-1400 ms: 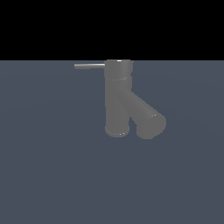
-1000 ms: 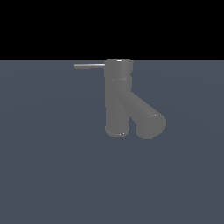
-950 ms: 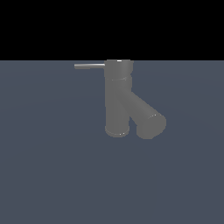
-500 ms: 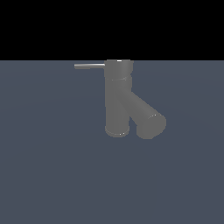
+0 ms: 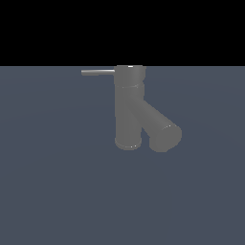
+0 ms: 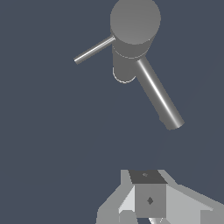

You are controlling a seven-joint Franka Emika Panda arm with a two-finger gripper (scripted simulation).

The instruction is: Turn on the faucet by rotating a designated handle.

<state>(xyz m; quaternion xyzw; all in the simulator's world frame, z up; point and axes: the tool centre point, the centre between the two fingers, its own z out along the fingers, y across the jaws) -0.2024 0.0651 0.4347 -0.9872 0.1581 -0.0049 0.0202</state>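
Note:
The dull grey faucet (image 5: 128, 110) stands upright on the dark floor, its thick spout (image 5: 158, 127) slanting down toward the exterior view's right. The thin light-grey handle (image 5: 98, 72) sticks out level from the cap toward the exterior view's left. In the wrist view I look down on the faucet's round cap (image 6: 134, 21), the handle (image 6: 94, 49) and the spout (image 6: 157, 94). My gripper (image 6: 148, 177) is well apart from all of them, its fingers together as one block with nothing held. The exterior view does not show the gripper.
A flat dark blue-grey floor (image 5: 57, 191) surrounds the faucet on all sides. Above its far edge the background is black. No other objects are in view.

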